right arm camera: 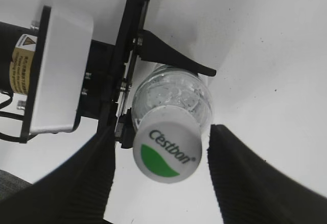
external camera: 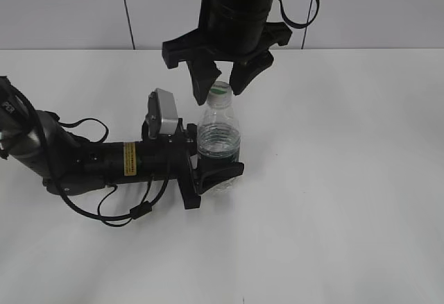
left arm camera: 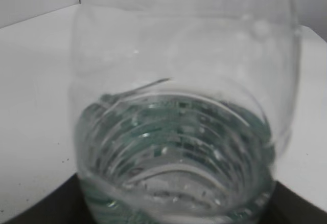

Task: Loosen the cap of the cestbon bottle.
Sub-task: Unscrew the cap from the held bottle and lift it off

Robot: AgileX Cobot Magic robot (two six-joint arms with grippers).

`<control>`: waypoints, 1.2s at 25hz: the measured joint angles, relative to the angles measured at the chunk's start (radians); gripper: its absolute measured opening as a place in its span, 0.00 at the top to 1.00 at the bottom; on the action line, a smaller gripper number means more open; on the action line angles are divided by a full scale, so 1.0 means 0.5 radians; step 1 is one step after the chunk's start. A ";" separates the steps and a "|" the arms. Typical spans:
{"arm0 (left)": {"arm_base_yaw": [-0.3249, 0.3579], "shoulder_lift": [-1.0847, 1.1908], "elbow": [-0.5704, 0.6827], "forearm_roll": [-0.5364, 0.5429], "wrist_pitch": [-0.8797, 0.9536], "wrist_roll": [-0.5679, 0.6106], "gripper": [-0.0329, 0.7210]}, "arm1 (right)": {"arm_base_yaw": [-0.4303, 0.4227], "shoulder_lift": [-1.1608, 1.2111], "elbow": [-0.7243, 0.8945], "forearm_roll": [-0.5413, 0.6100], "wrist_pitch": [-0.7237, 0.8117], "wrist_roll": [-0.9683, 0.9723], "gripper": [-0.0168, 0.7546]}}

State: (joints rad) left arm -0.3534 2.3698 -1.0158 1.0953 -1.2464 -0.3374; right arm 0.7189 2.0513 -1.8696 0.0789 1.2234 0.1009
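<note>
Holding is done: your left gripper [external camera: 208, 169] clamps the bottle [external camera: 219, 141] upright near the table's [external camera: 347, 214] middle. Your right gripper [right arm camera: 161, 170] straddles the cap [right arm camera: 167, 151], jaws apart, not touching; gripping and twisting remain.

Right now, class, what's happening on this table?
Two robot arms work on a cestbon bottle standing upright on the white table. The left gripper clamps the bottle's body from the side. The right gripper hangs above, its fingers on either side of the white cap, with gaps visible, not yet gripping it.
</note>
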 joint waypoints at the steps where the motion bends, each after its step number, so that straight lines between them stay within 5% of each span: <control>1: 0.000 0.000 0.000 0.000 0.000 0.000 0.41 | 0.000 0.000 0.000 0.000 0.000 -0.004 0.41; 4: 0.000 0.000 0.000 0.000 0.000 0.000 0.41 | 0.000 0.000 0.000 0.000 0.000 -0.008 0.43; 9: 0.000 0.000 0.000 0.000 0.000 0.000 0.41 | -0.004 0.000 0.000 -0.008 0.000 -0.052 0.60; 19: 0.000 0.000 0.000 0.000 0.000 -0.002 0.41 | -0.004 0.000 0.000 -0.008 0.000 -0.234 0.60; 30: 0.000 0.000 0.000 0.005 0.000 -0.002 0.41 | -0.006 -0.001 0.000 -0.013 0.000 -0.881 0.60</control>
State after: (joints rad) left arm -0.3534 2.3698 -1.0158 1.0976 -1.2464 -0.3383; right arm 0.7159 2.0506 -1.8696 0.0724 1.2234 -0.3398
